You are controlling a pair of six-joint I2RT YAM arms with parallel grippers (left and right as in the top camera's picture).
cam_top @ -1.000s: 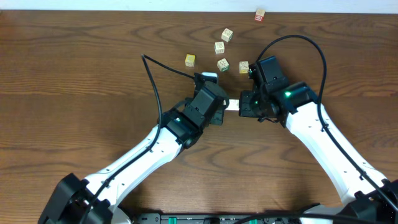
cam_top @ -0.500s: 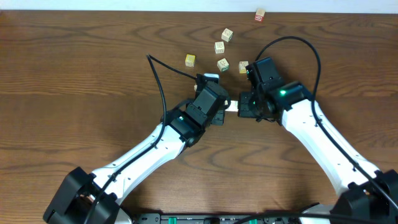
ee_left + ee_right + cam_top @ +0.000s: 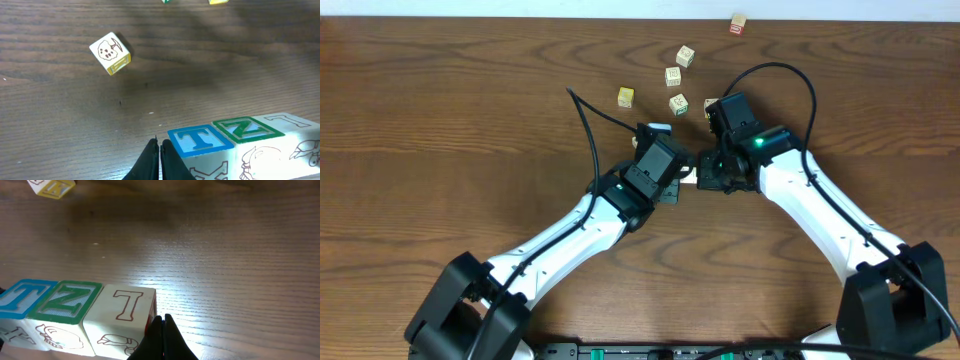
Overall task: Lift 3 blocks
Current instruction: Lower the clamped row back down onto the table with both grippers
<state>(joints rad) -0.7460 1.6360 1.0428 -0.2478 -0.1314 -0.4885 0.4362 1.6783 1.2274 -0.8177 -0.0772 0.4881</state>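
Flanking the row of blocks (image 3: 242, 132), left tool (image 3: 159, 159) and right tool (image 3: 162, 336) are both pressed together

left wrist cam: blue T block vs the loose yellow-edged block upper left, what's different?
Blue T block butts against the green Z block in a row; the yellow-edged block stands alone. The T block's top shows a blue-framed letter; the yellow-edged block's top shows a brown line drawing. The yellow-edged block sits skewed to the T block's row. Both are whitish printed cubes.
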